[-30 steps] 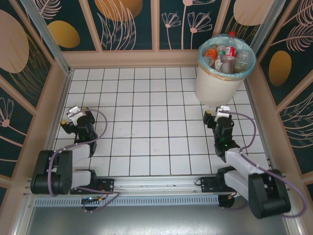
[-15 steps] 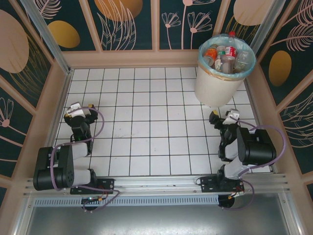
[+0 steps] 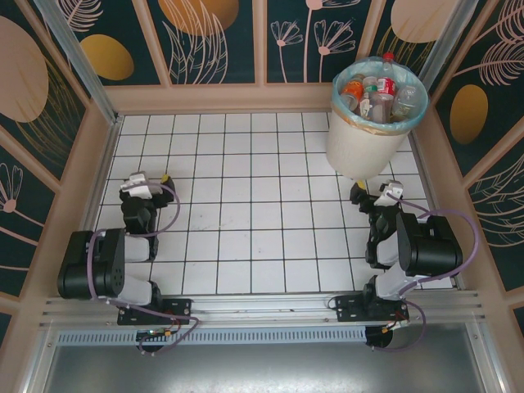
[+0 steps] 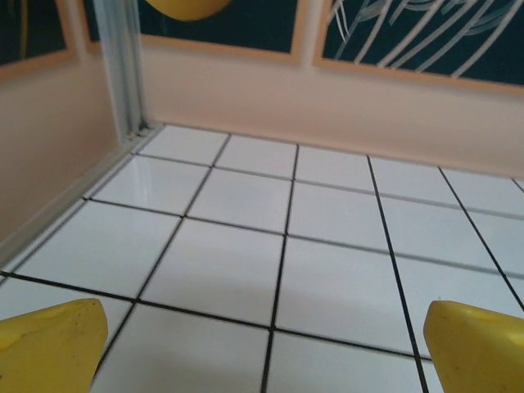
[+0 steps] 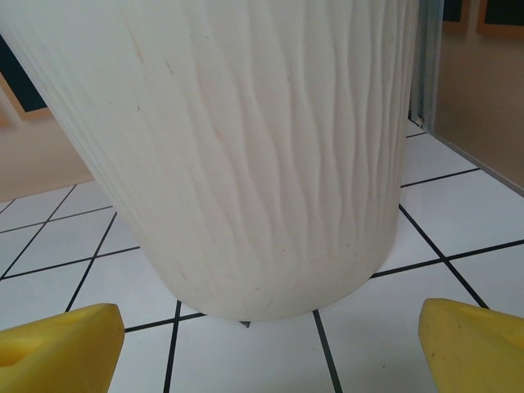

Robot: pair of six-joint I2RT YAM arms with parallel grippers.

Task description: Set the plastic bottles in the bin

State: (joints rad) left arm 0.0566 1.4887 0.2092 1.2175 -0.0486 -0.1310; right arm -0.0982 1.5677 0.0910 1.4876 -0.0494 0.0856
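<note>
Top external view first: my white-tiled counter with its black grid lines takes up most of the scene, fenced by dark leaf-patterned wall panels in peach frames. At the far right corner of the counter stands the bin, tall, round and cream-white, with its teal liner folded over the rim. My right arm is folded up at the near right, and my left arm is folded the same way at the near left. The plastic bottles lie inside the bin, heaped up to the rim. I can pick out an orange one on the left side, one with a red label in the middle, clear ones toward the right, and a red cap poking up at the far edge. My right tool sits low on the near side of the bin, just beside its base and pointing at it. From the right wrist the ribbed cream wall looms straight ahead, the bin's foot resting on the tiles, and the jaws stand spread wide, gripping no bottle. My left tool is over on the left side of the counter, well apart from the bin, aimed toward the far left corner. From the left wrist its yellow fingertips sit at opposite bottom corners over bare tile, so that tool is wide apart too and carries no load.
</note>
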